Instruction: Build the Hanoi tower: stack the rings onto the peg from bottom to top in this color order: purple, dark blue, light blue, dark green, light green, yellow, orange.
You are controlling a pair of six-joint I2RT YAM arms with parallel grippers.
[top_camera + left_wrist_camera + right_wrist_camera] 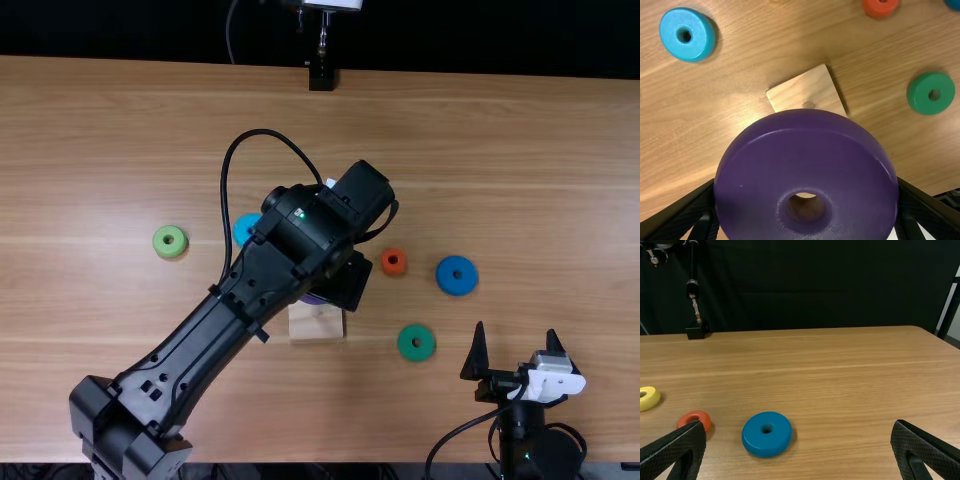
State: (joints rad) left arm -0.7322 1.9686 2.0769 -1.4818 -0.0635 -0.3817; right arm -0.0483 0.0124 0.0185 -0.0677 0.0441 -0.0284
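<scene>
Currently, the purple ring (pixel 805 132) is above the wooden base (pixel 316 324), gripped by the left end effector (pixel 350 281), opened to the ring's width. Dark green ring (pixel 416 342) lies near, on the surface (pixel 120 150). The right end effector (pixel 515 332) is wide apart and empty.

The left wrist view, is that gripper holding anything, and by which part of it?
Yes, the left gripper holds a thick, round purple ring by opposite sides of its outer rim, with the centre hole left free.

Right gripper (pixel 516 330), fingers wide apart
</scene>
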